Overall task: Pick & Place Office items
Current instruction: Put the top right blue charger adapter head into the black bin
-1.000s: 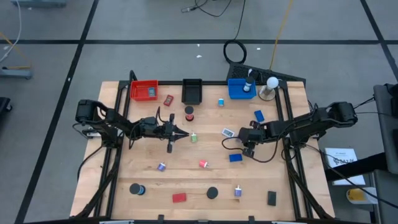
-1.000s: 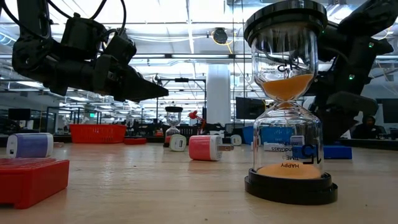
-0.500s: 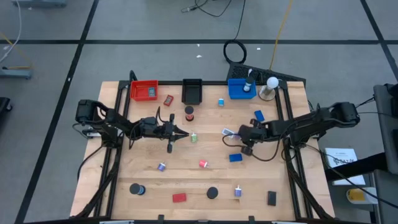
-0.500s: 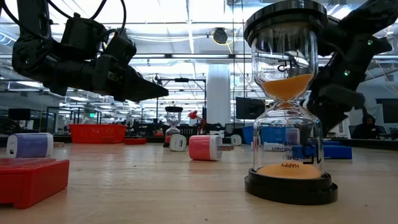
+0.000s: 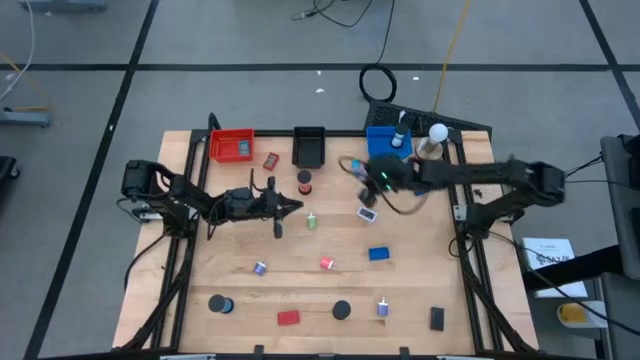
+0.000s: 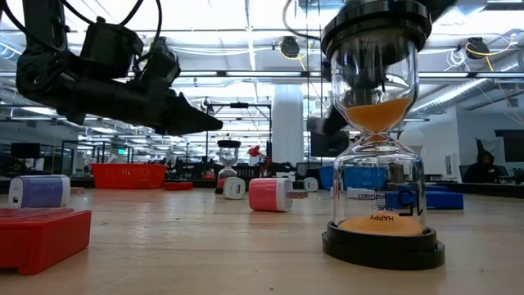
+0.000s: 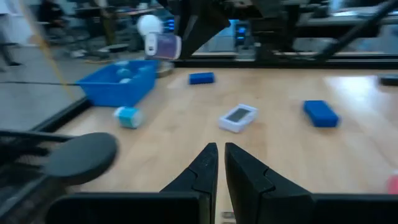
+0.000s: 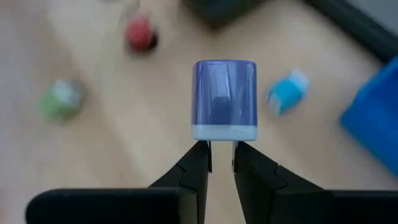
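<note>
**Right gripper holds a purple charger block above the table's far side**

The right gripper (image 8: 220, 163) has its jaws nearly closed on the prongs of a small purple-and-white charger block (image 8: 224, 99), held above the wooden table (image 5: 300, 290) near the blue tray (image 5: 385, 147). A teal block (image 8: 288, 91), a green block (image 8: 59, 98) and a red item (image 8: 141, 35) lie on the table below it. The left gripper (image 7: 220, 163) hangs over the table's left half with its jaws together and nothing between them.
</note>
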`<action>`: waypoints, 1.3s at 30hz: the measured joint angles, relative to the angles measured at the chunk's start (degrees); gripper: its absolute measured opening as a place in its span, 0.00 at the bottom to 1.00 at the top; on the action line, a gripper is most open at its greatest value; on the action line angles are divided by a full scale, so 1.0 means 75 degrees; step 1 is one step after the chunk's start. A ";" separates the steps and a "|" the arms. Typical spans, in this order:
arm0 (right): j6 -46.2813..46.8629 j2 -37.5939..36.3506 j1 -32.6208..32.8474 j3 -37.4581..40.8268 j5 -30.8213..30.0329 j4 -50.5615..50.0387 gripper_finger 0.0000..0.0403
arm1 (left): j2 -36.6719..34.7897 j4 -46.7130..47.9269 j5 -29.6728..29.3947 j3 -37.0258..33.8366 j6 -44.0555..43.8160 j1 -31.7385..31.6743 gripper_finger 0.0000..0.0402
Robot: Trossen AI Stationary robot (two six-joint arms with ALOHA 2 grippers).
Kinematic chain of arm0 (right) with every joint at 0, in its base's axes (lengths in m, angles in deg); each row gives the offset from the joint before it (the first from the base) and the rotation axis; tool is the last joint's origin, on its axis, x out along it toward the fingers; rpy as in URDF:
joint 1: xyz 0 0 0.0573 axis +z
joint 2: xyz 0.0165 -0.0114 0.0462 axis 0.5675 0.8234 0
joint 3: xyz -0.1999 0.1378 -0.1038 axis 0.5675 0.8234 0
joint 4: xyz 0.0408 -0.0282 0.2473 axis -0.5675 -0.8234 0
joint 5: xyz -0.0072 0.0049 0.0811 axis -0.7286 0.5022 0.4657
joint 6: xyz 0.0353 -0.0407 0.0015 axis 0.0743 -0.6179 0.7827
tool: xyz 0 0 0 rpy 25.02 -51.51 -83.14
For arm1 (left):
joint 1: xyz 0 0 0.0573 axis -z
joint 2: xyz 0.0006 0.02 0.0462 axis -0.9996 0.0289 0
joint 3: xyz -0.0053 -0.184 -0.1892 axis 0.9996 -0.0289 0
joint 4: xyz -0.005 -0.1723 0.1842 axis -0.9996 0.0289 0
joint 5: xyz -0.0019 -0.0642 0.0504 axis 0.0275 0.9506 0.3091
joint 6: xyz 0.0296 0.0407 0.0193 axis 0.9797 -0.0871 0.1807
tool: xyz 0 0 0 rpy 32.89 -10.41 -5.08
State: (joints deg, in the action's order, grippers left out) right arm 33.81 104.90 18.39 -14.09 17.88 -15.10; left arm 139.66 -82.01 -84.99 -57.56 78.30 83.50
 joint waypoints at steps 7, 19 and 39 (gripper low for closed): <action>-0.1898 0.2501 -0.0960 -0.2978 0.0879 -0.0811 0.13 | 0.0000 -0.0006 -0.0197 0.0000 0.0031 -0.0015 0.09; -0.3433 0.4968 -0.2173 -0.5875 0.2139 -0.1440 0.13 | -0.0003 0.0023 0.0156 0.0000 0.0161 0.0015 0.09; -0.0447 0.5831 -0.2056 -0.5920 0.1691 0.0331 0.14 | -0.0003 0.0020 0.0192 0.0000 0.0121 0.0015 0.09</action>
State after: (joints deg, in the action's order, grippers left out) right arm 30.45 148.63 2.97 -58.50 30.56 -12.62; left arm 139.63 -81.86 -83.55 -57.56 79.20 83.61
